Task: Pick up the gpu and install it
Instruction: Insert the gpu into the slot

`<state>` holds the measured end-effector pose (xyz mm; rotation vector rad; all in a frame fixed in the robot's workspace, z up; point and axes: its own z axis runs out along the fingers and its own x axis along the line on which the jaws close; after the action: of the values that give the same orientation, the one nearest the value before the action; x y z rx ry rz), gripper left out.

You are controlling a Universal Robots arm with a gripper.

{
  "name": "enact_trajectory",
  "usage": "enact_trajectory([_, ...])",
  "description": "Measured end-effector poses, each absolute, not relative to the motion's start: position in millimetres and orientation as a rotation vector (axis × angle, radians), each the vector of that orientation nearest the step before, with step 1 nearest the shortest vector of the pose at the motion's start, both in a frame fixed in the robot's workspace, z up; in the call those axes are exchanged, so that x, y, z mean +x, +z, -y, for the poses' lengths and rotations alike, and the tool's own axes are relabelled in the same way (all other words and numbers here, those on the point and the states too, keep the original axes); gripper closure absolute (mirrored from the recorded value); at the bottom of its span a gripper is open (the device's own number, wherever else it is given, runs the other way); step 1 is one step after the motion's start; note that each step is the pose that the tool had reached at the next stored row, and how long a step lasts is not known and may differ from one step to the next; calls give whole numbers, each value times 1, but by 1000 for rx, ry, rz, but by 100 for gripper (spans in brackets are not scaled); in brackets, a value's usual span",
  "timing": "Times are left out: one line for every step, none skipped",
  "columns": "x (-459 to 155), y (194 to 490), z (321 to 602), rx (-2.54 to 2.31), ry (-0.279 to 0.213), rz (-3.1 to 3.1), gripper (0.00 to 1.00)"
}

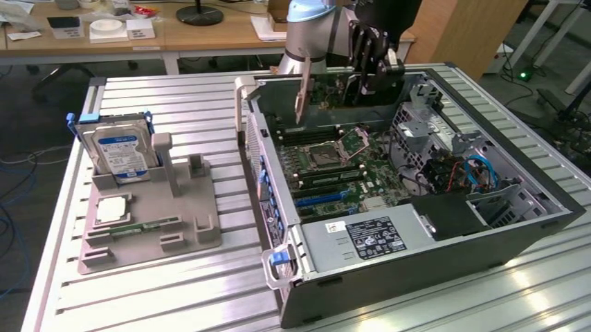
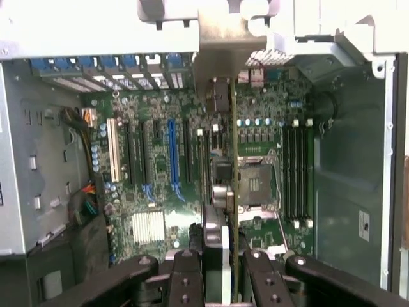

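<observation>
The work surface is a ribbed aluminium table [image 1: 166, 290], with a wooden desk [image 1: 185, 38] behind it. On the table, an open computer case [image 1: 517, 228] lies on its side, exposing the motherboard [image 1: 337, 173].

At the exterior view's left, a grey fixture tray [image 1: 198, 207] sits just beside the case. It holds a hard drive [image 1: 118, 149] standing upright and a memory stick [image 1: 143, 227] standing on its long side near its front edge. A power supply [image 1: 369, 238] occupies the near end of the case.

We find the gripper [image 1: 371, 76] over the far end of the case. Its black fingers [image 2: 192, 275] are closed narrowly on the gpu [image 1: 328, 93], one on each face of the card. The card stands on edge, with its metal bracket toward the exterior view's left. It hangs at about the level of the case's upper rim, apart from the motherboard.

In the wrist view, we see the gpu [image 2: 222, 185] edge-on, running away from the gripper [image 2: 223, 281] across the motherboard [image 2: 153, 160]. It lies between the row of expansion slots, including a blue slot [image 2: 171, 153], and the processor socket [image 2: 255, 185].
</observation>
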<state>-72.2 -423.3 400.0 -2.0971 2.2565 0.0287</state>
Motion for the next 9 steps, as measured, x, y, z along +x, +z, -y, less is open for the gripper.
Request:
enact_trajectory([-72,400,423,-2097,29,-2256,72])
enact_trajectory([-71,399,423,-2097,30,-2256,72])
enact_trajectory([-71,399,424,-2097,30,-2256,72])
enact_trajectory([-71,399,424,-2097,30,-2256,72])
enact_trajectory([-71,399,424,-2098,30,-2254,72])
enact_trajectory([-71,399,424,-2102,30,-2251,72])
enact_trajectory([-71,399,424,-2105,31,-2249,72])
enact_trajectory([-71,398,424,-2109,33,-2246,72])
enact_trajectory([-71,397,424,-2114,34,-2243,72])
